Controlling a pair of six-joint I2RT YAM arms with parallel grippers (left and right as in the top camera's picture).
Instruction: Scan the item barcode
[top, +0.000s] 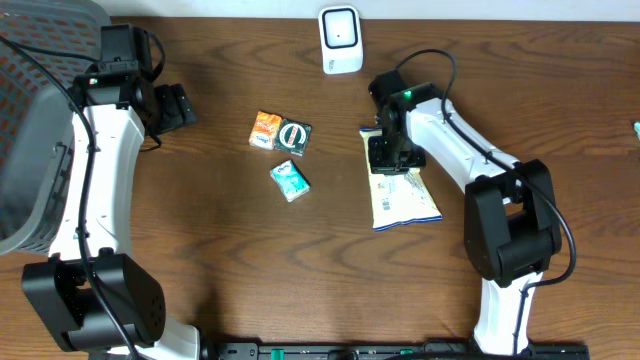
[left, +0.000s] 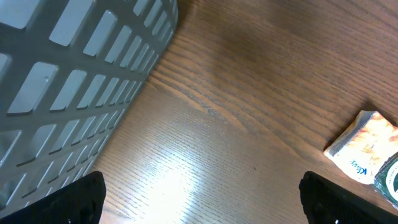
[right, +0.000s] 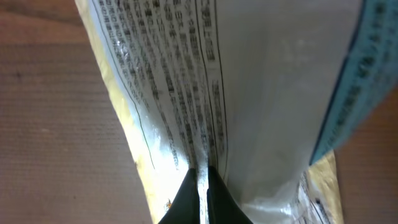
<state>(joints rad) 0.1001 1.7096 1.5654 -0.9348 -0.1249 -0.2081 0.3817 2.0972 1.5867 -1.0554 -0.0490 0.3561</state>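
Dark wood-grain table (top: 230, 260) beside a grey basket (top: 25, 160) bears scanner (top: 340, 40) and pouch (top: 405, 200).

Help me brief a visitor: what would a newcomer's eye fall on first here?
The right gripper, pinched shut on a yellow-and-white snack pouch right of centre, with the pouch's print filling the right wrist view. Then the white scanner at the top of the overhead view, and three small packets near the centre.

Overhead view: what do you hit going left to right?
In order: grey basket → left gripper → orange packet → white scanner → snack bag. Skipped green packet and teal packet: they overlap sideways.
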